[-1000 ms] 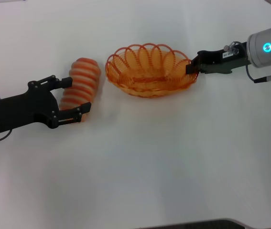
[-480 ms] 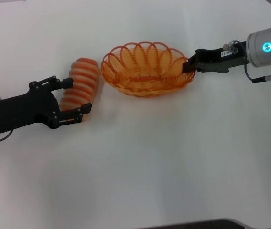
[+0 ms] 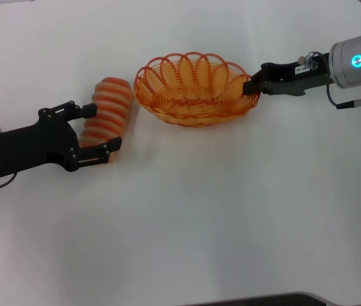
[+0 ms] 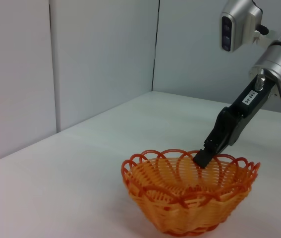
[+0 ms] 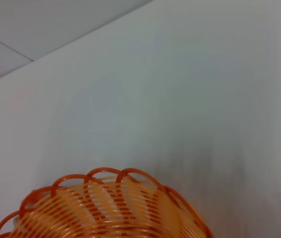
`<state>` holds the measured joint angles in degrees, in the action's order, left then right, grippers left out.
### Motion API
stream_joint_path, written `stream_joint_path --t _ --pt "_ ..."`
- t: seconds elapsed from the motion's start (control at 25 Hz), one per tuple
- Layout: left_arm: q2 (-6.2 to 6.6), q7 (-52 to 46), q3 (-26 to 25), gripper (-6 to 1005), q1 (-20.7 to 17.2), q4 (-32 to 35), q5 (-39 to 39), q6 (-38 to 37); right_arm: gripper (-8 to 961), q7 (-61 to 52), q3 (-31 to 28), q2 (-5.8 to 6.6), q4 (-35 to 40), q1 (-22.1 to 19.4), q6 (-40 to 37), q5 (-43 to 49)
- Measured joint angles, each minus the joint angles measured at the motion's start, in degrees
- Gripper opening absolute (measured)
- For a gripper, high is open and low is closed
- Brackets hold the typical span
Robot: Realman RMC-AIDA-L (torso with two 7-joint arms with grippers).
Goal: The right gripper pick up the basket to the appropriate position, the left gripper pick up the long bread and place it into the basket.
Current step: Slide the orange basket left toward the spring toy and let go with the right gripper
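So the task looks roughly midway. The oval orange wire basket with its scalloped looped rim sits on the white table, gripped at its right-hand rim by the right gripper, a black two-fingered claw pinched shut on the wire; whether the basket is lifted I cannot tell. The long ribbed bread, orange and cream, lies just left of the basket, not yet inside. The left gripper, a black claw with a silver cuff, reaches in level, its fingers spread above the loaf's left side and near end.
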<state>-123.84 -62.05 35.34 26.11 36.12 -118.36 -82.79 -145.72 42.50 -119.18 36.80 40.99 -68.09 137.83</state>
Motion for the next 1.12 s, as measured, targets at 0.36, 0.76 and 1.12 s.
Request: stream_joint_path --t 0.36,0.76,1.12 --pt "0.0 0.0 -0.02 843 0.07 0.0 -0.01 0.0 132 -0.01 -0.13 -0.11 -0.43 0.1 0.24 -0.88" --pt "0.0 0.0 -0.01 842 0.08 0.0 -0.01 0.22 294 0.45 -0.11 -0.18 -1.11 -0.53 -0.03 -3.55" --pt "0.0 -0.2 -0.26 843 -0.01 -0.09 0.19 0.27 487 1.72 -0.17 0.27 -0.53 -3.22 -0.05 -7.17"
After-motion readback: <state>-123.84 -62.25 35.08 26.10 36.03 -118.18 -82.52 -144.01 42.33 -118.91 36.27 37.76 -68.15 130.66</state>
